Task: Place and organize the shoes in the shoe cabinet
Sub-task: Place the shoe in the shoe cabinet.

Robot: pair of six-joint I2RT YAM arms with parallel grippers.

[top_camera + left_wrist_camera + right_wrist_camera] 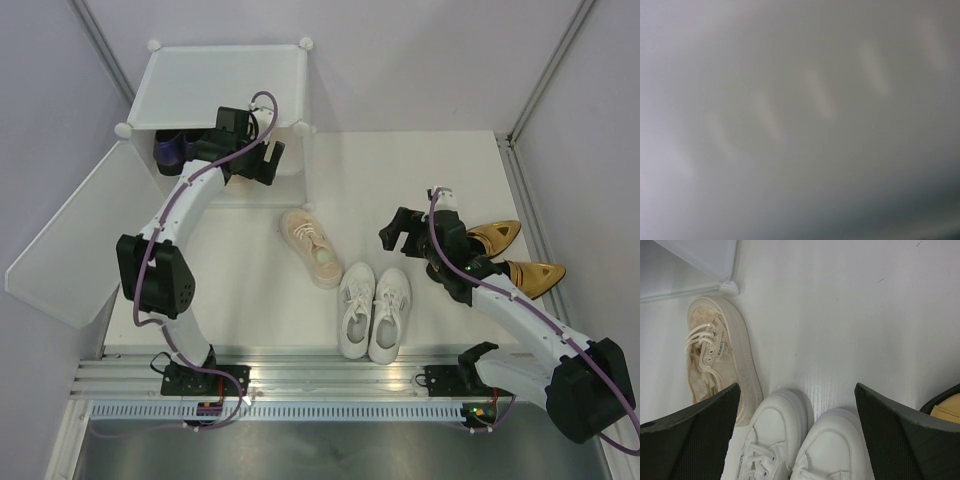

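The white shoe cabinet stands at the back left with its door swung open to the left. A purple loafer shows in its opening. My left gripper is at the cabinet's front; its fingers are not clear, and the left wrist view is a grey blur. One beige sneaker lies mid-table. The pair of white sneakers sits side by side in front of it. My right gripper hangs open above the white sneakers' toes. Two gold heels lie to its right.
A round corner connector of the cabinet sits just beyond the beige sneaker. Grey walls close the table in at the left, back and right. The arms' bases are on a metal rail at the near edge.
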